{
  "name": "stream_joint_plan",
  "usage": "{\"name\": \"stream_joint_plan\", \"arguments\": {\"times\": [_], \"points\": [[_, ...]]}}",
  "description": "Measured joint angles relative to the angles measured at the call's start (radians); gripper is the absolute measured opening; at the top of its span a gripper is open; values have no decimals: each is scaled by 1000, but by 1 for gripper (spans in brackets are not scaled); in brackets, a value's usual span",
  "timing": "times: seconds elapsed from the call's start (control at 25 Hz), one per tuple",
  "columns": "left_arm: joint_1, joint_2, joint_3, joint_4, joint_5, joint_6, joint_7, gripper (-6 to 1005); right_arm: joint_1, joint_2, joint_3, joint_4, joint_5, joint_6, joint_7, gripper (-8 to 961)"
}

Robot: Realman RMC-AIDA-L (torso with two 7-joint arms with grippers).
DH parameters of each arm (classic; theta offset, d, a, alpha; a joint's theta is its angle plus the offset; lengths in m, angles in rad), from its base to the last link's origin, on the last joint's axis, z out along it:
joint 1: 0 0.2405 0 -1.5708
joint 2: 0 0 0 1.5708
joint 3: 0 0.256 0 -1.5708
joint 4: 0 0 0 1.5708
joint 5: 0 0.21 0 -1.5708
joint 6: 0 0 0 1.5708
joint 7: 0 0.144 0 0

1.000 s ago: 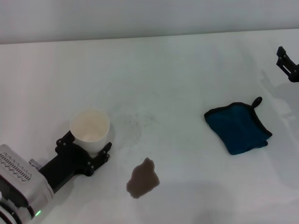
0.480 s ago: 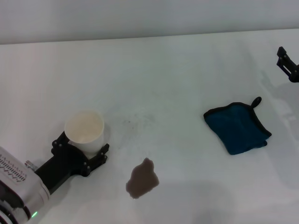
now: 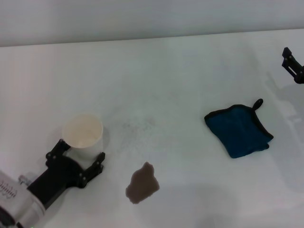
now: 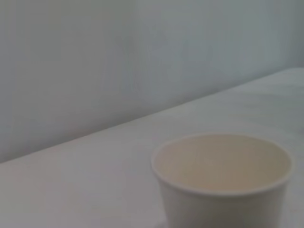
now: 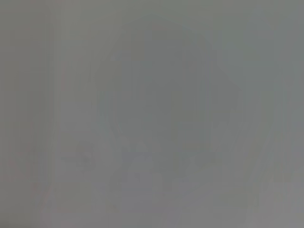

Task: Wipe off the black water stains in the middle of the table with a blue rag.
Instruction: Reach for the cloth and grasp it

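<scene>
While left tool [image 3: 80, 159] is open around white cup [image 3: 82, 137], both shifted nearer robot; right tool [image 3: 293, 65] state unclear.

No readable text or labels — none on anything shown

You are looking down at a plain white table [image 3: 180, 61] with faint grey speckled scuffs near its middle. Three things lie on it. A white paper cup [image 3: 83, 136] stands upright and empty toward your left side. To its right and nearer you, the black water stains [image 3: 142, 183] form one small lobed brownish blotch, apart from the cup. Well off to your right lies the blue rag [image 3: 239, 131], flat, with black edging and a little loop at its far corner.
</scene>
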Motion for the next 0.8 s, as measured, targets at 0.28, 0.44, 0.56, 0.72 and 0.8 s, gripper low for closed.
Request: {"name": "stream_joint_plan", "arguments": {"times": [0.28, 0.44, 0.56, 0.72, 0.8], "points": [[75, 4, 4, -18, 1, 99, 7, 883, -3, -1, -3, 0, 0, 2, 0, 844], [123, 4, 5, -35, -4, 157, 7, 883, -8, -1, -3, 0, 0, 6, 1, 843], [166, 4, 4, -57, -40, 241, 5, 883, -17, -1, -4, 0, 0, 13, 17, 843], [224, 5, 3, -96, -129, 402, 5, 883, -38, -2, -14, -3, 0, 57, 53, 842], [239, 5, 2, -113, -157, 453, 5, 883, -49, -3, -29, -6, 0, 72, 85, 842]]}}
